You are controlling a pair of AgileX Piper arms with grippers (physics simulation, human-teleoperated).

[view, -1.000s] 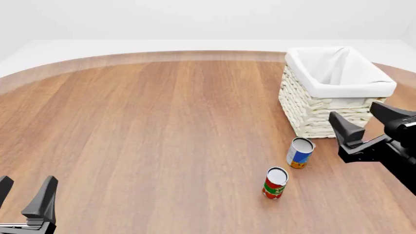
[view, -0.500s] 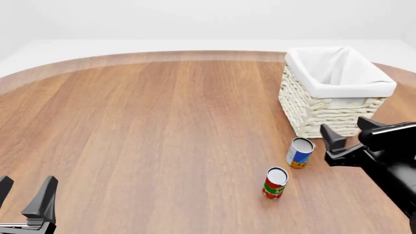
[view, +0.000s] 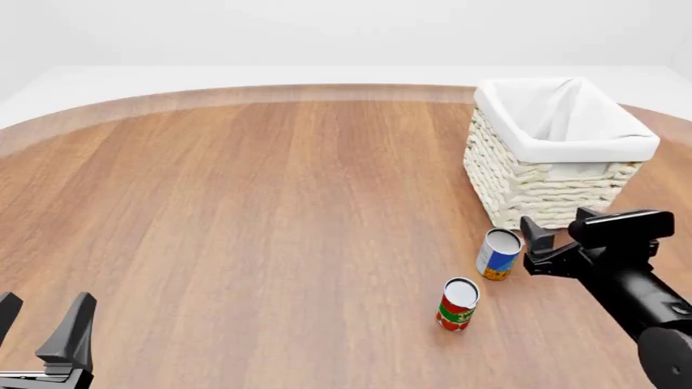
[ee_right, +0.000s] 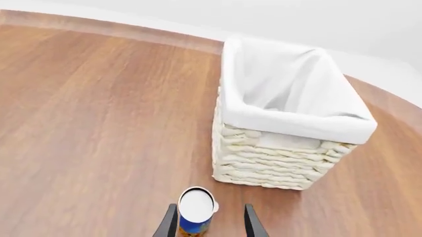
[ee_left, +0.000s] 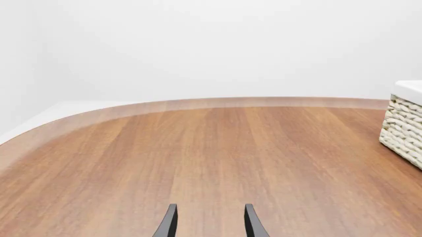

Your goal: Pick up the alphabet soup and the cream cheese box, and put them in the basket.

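The fingers (ee_right: 170, 224) of the right gripper (ee_right: 206, 228) stand apart, both to the right of the soup can (ee_right: 195, 210), which is upright on the table (view: 271, 211). They are not yet around it and, as far as I can see, they do not press on it yet; the lower part of the can is cut off in the wrist view, so I cannot be sure of contact. In the front view the right gripper (view: 540, 247) is just beside the soup can (view: 498, 254), low over the table.

The left gripper (view: 41, 324) waits at the near left corner, its fingers (ee_left: 168, 223) wide apart and holding nothing.

In my judgement the task is at its beginning. The soup can is not lifted, and the basket (view: 557, 150), just behind the can, shows only its white cloth lining inside. The cream cheese box is in no view, so both things are left to move. A red and green can (view: 458, 303) stands near the soup can and is not part of the task.

The table is brown wood with a rounded far edge. Behind it the room is plain white.
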